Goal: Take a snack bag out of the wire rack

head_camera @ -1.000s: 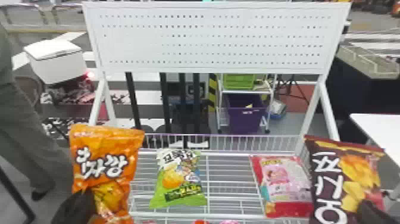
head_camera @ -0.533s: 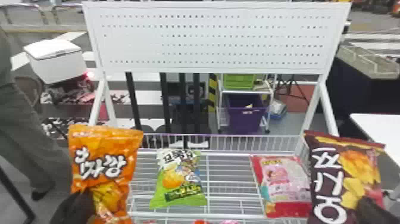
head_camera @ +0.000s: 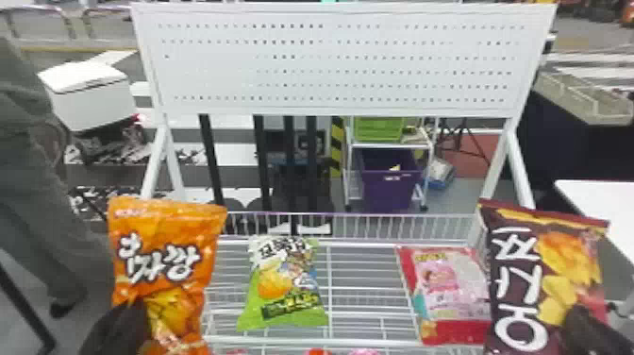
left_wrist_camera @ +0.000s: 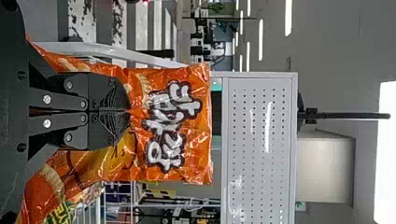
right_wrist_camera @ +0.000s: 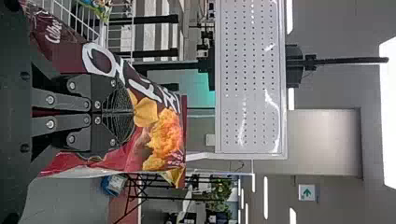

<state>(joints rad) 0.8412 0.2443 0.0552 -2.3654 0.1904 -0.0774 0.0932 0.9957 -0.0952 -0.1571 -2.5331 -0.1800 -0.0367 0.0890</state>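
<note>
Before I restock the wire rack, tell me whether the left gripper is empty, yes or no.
No, the left gripper has its fingers closed on the orange snack bag.

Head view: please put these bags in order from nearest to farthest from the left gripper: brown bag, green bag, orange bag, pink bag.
1. Orange bag, held in the left gripper.
2. Green bag, on the rack's left side.
3. Pink bag, on the rack's right side.
4. Brown bag, in the right gripper.

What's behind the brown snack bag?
In the head view, the wire rack and seemingly the edge of a red-and-pink bag. Whatever else the brown bag covers, I can't see.
</note>
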